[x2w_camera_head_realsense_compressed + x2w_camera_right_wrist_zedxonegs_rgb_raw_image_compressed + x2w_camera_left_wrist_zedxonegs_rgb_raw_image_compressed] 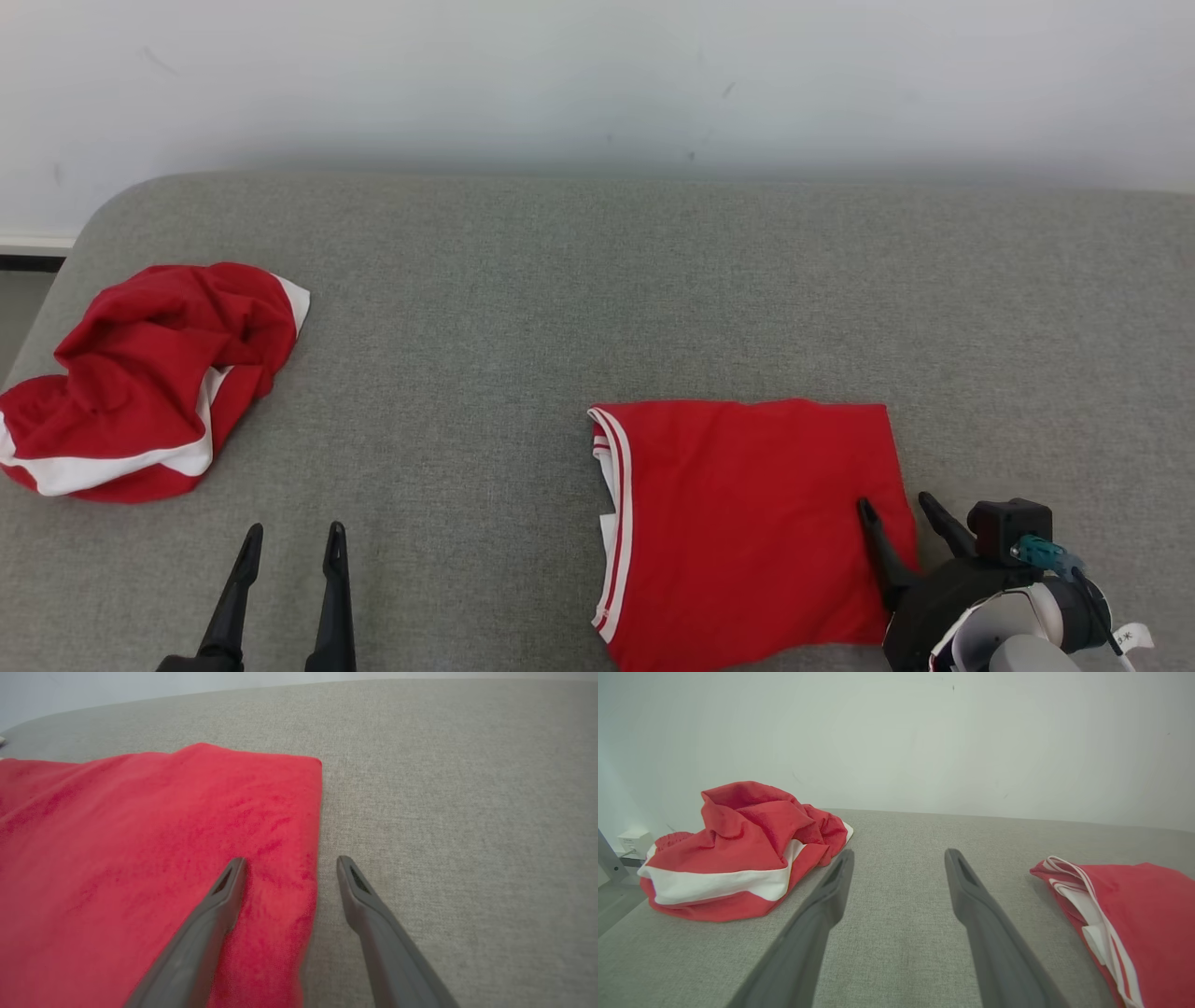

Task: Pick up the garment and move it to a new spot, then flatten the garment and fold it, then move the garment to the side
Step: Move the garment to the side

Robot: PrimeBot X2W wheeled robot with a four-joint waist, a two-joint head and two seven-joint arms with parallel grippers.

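Right gripper [894, 506]: fingers spread, holding nothing, straddling the right edge of the folded red knit garment [747, 523]. One finger is over cloth, the other over the bare grey woven surface [560, 299]; contact not discernible. Garment lies flat and near-square at front right of the surface. Its white-striped neckline faces left, with a white tab inside, print unreadable. Left gripper [294, 530]: fingers spread, empty, above bare surface. Crumpled red-and-white garment [149, 373] sits far left.
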